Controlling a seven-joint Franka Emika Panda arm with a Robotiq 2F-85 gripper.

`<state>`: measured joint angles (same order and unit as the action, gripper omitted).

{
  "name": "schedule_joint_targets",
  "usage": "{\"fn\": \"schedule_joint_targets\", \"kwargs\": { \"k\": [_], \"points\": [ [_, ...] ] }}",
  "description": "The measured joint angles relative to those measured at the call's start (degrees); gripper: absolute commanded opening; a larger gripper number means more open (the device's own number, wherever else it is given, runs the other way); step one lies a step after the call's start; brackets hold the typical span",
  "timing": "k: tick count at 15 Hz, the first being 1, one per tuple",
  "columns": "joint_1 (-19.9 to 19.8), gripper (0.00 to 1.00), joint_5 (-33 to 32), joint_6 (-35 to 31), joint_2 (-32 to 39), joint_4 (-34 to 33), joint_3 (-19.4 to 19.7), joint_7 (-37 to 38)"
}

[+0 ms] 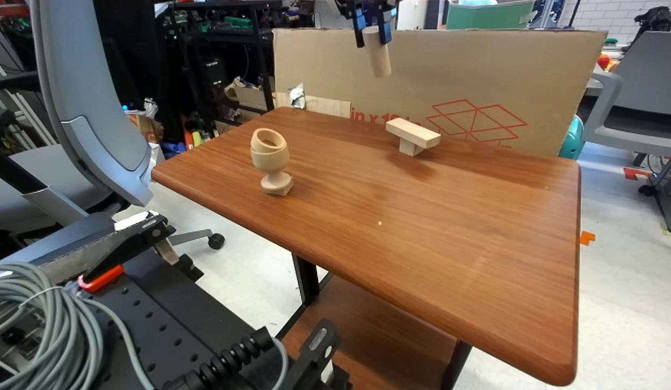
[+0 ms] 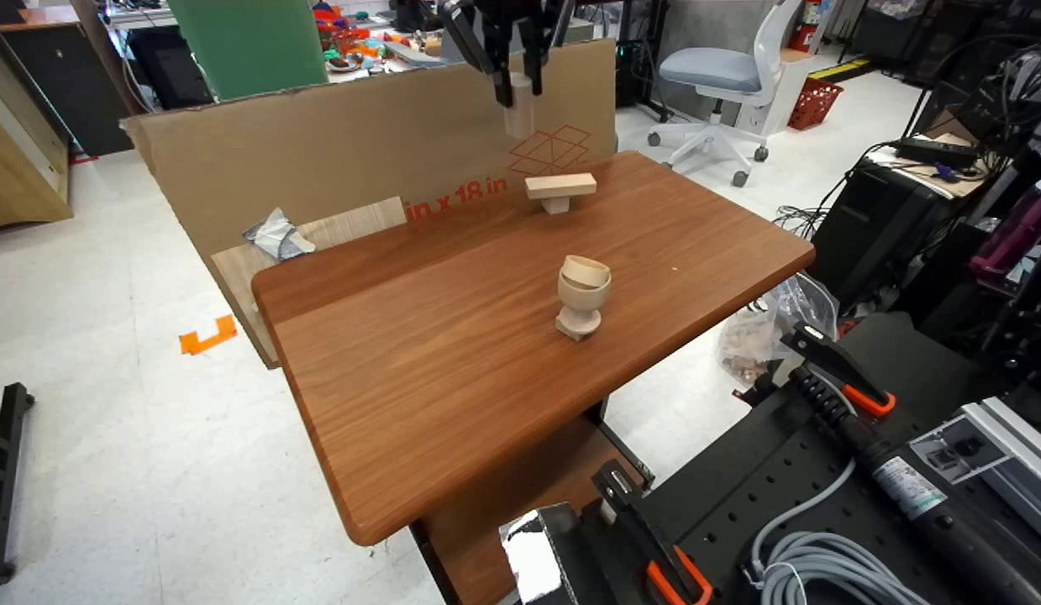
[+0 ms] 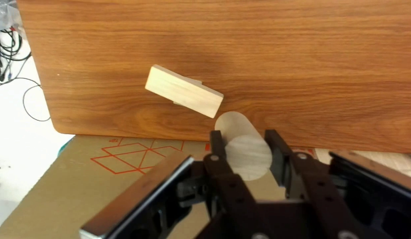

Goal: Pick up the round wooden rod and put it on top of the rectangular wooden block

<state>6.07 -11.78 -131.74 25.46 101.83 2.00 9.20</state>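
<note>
Wrist view: your gripper (image 3: 244, 137) is clamped on the round wooden rod (image 3: 244, 148) in mid-air; its lower end shows just beside an end of the rectangular wooden block (image 3: 183, 91). Lower down, the block rests on a smaller support (image 3: 194, 80), both ends overhanging, toward a corner of the bench (image 3: 308, 66), near the edge along the cardboard (image 3: 69, 189). CAUTION: If you lower onto an overhanging end, the block may tip. In an exterior view, the rod (image 1: 377, 52) appears tilted; releasing it unsquared may topple it.

Red print (image 2: 468, 194) on the cardboard (image 2: 318, 151) reads "in x 18 in" — label (image 2: 909, 487) on that black tube (image 2: 974, 546) is too small to read.
</note>
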Motion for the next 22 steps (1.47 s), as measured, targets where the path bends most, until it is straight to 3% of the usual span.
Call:
{"fn": "schedule_joint_targets", "kwargs": {
  "k": [8,22],
  "points": [
    [-0.77,0.10,-0.07,0.04,0.50,0.20,3.13,3.16],
    [-0.92,0.10,-0.07,2.51,6.79,-3.37,4.00,4.98]
  ]
}}
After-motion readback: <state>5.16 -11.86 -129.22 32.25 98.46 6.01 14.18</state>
